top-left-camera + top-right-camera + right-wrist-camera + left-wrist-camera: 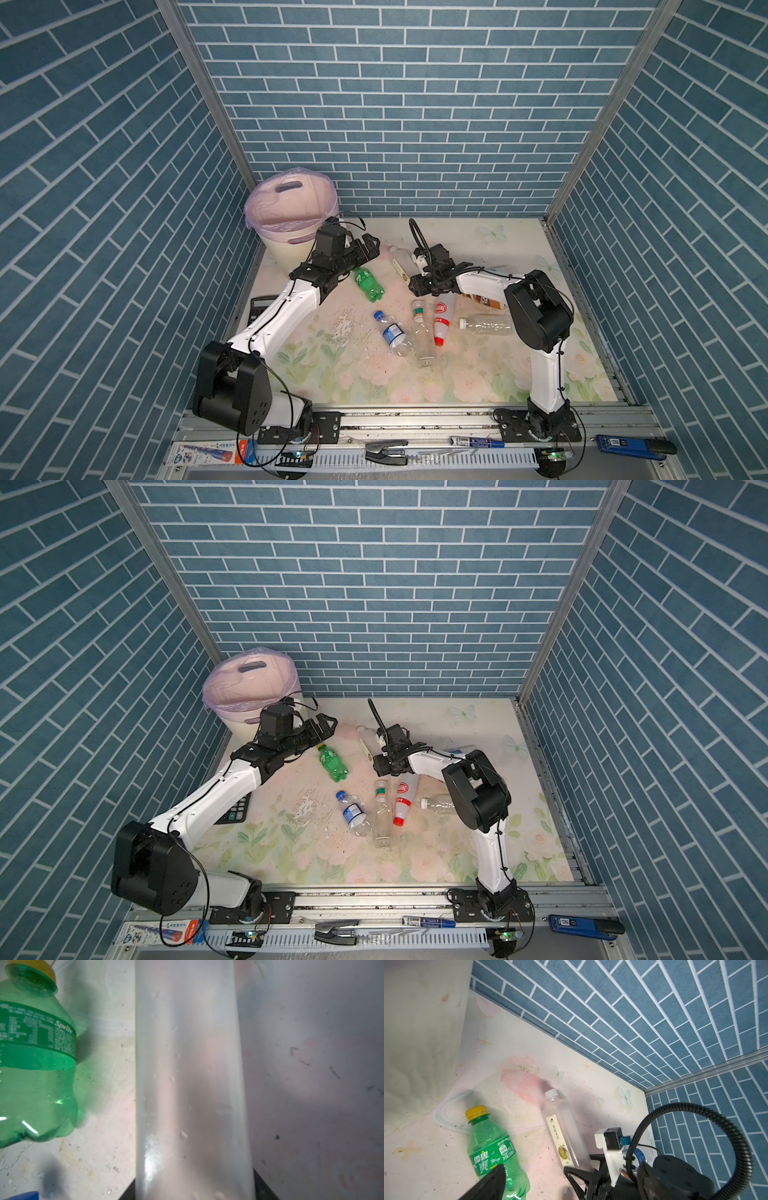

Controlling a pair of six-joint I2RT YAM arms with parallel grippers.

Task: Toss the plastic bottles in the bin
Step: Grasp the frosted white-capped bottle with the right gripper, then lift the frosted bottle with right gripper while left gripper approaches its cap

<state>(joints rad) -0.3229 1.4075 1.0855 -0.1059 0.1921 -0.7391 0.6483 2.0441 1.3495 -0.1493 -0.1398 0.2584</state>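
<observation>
TOP VIEWS
– bin (286,253): you find it upright in the far left corner of the desk (478,374), with a pink bag (257,208) over its rim
– left gripper (369,245): raised just beside the bin, jaws spread wide and empty
– green bottle (368,284): on its side, neck end under the left arm
– frosted bottle (400,259): on its side between the two grippers, cap toward the far wall
– right gripper (411,283): low at the frosted bottle's base end
– in both top views you count five more lying near the middle of the desk, well apart from the bin: blue-labelled bottle (391,332), green-and-white-labelled bottle (419,316), red-capped white bottle (442,320), plain clear bottle (486,324), and brown-labelled bottle (484,300), partly hidden behind the right arm
– calculator (237,810): at the desk's left edge, partly under the left arm

LEFT WRIST VIEW
– green bottle (492,1147): yellow cap, lying near the bin's cream wall (415,1032); one dark jaw tip overlaps its lower body in the picture
– frosted bottle (564,1132): beside it but apart; the right gripper (580,1172) has its jaws either side of the base end

RIGHT WRIST VIEW
– frosted bottle (191,1084): fills the middle; dark jaw edges sit flush against both its sides at the near end, so you may enter the jaws as closed on it
– green bottle (35,1064): alongside, with a strip of bare desk between them
</observation>
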